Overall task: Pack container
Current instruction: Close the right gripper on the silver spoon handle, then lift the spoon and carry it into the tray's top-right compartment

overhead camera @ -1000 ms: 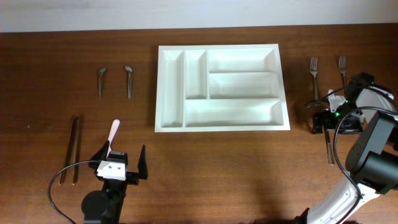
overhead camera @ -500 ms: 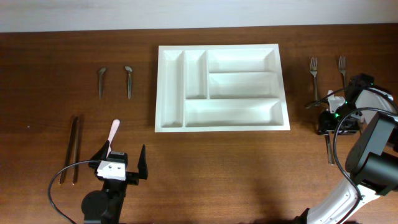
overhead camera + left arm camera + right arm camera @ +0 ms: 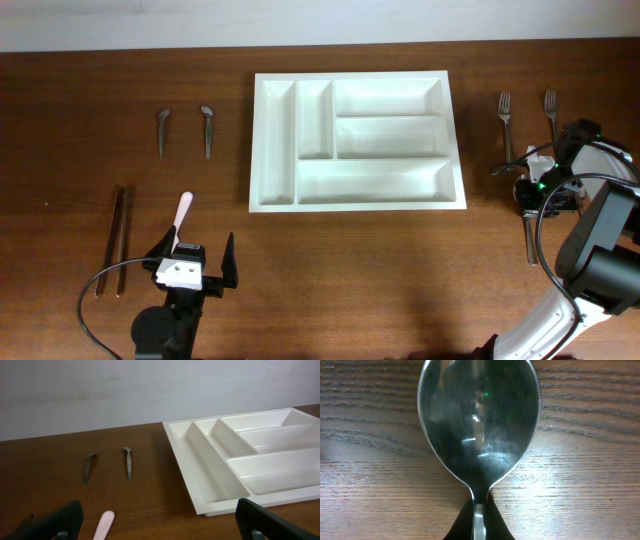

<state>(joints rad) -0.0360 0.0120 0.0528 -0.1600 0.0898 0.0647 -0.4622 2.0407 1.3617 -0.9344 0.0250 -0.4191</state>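
Observation:
The container (image 3: 256,140) is a white cutlery tray with nothing in its compartments, at the table's middle back; the left wrist view shows its near corner (image 3: 210,506). In the right wrist view a steel spoon (image 3: 479,420) lies on the wood, and my right gripper (image 3: 479,510) is shut on its neck. From overhead the right gripper (image 3: 540,190) sits right of the tray, with the spoon's handle (image 3: 528,240) trailing toward me. My left gripper (image 3: 195,265) stands open at the front left, just in front of a pink handle (image 3: 183,212).
Two forks (image 3: 505,125) (image 3: 551,115) lie behind the right gripper. Two small dark spoons (image 3: 163,130) (image 3: 207,130) lie left of the tray, also visible as spoons (image 3: 89,467) (image 3: 127,462) from the left wrist. A pair of chopsticks (image 3: 120,240) lies far left.
The right gripper's fingers have closed onto the spoon's neck. The left arm has not moved.

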